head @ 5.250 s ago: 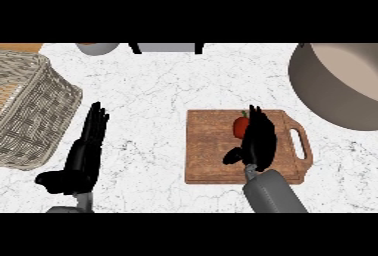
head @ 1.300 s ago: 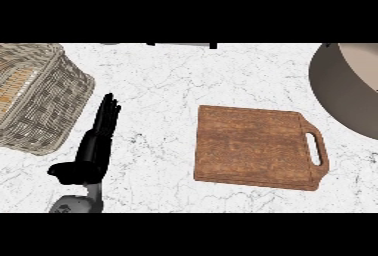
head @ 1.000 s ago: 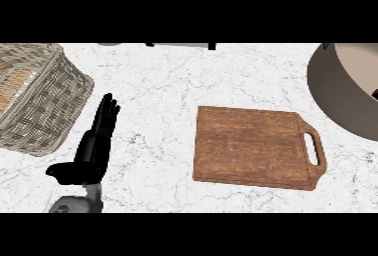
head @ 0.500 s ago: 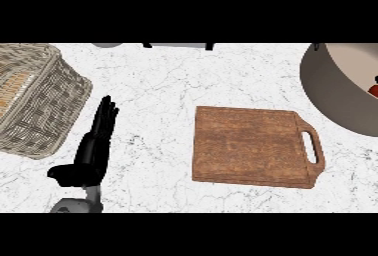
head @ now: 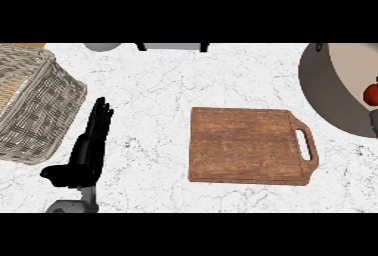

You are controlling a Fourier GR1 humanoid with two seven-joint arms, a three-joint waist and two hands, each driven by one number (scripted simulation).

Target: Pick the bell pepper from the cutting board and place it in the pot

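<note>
Resting open on the counter [head: 221, 75], left hand [head: 87, 150] with straight fingers, holding nothing, right hand unseen.

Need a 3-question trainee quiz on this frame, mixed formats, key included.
1. True or false: the brown wooden cutting board has a red bell pepper on it.
2. Where does the red bell pepper show? A) in the woven wicker basket B) over the large grey pot at the right edge C) on the white marble counter
3. Fill in: the left robot hand rests with fingers ____.

Key: 1 false; 2 B; 3 straight (open).
</note>
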